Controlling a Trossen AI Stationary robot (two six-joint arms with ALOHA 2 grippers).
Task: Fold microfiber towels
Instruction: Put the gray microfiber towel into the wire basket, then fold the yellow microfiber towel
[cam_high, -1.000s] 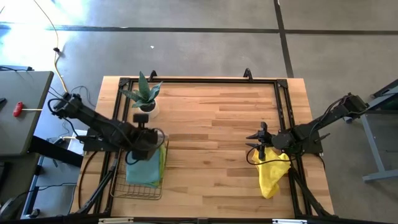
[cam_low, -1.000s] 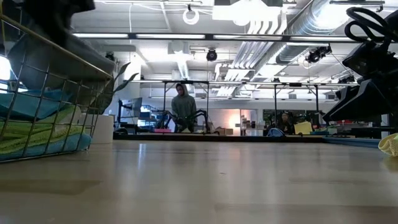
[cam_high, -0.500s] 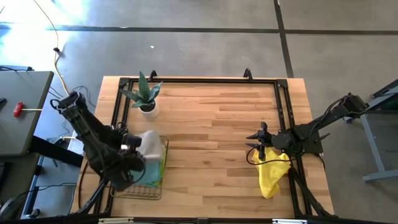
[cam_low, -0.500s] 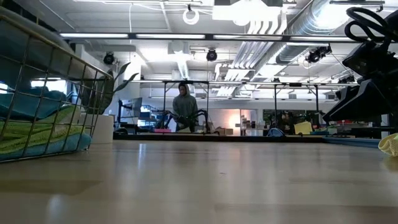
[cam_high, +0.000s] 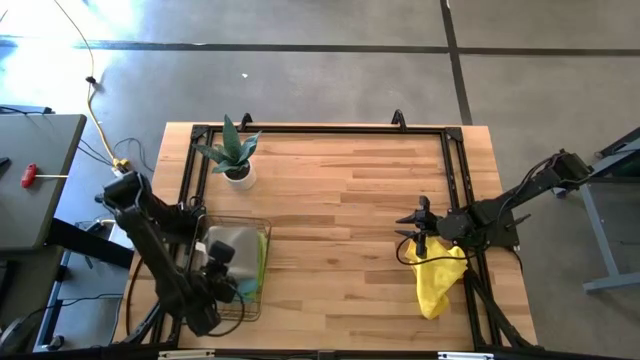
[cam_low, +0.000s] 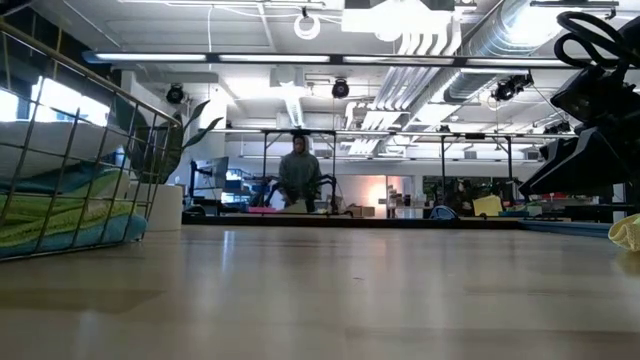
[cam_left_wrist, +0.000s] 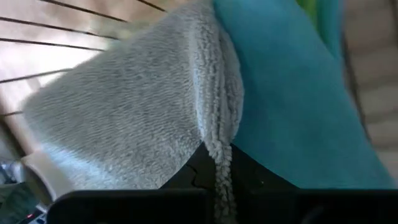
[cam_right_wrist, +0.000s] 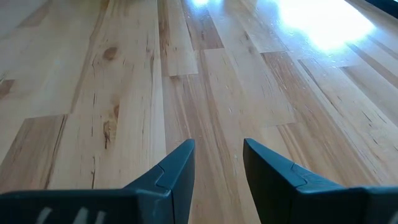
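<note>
A pale grey towel (cam_high: 222, 243) lies on top of a stack of teal (cam_high: 250, 262) and lime green towels in the dark wire basket (cam_high: 266, 232) at the table's near left. It also shows in the low view (cam_low: 40, 150). My left gripper (cam_high: 221, 264) is over the basket's near half, shut on the grey towel. A yellow towel (cam_high: 436, 278) lies crumpled at the table's near right, partly under the right arm. My right gripper (cam_high: 420, 228) is open and empty just beyond the yellow towel, above bare wood (cam_right_wrist: 211, 93). My left gripper pinches the grey towel's hemmed edge (cam_left_wrist: 216, 163) between its two fingers. The fingers come from the basket's near side. The rest of the towel (cam_left_wrist: 124, 112) spreads away from the fingers and rests on the teal towel (cam_left_wrist: 292, 106) in the basket.
A small potted plant (cam_high: 232, 152) stands just beyond the basket at the far left. A black frame (cam_high: 320, 128) runs around the table's edges. The wide middle of the wooden table (cam_high: 340, 220) lies between the arms. A person stands in the room behind (cam_low: 297, 175).
My left arm has swung toward the table's near edge, and its gripper has gone from the basket's far end to its near half. The grey towel has come down with it and now lies over the teal towel in the basket.
</note>
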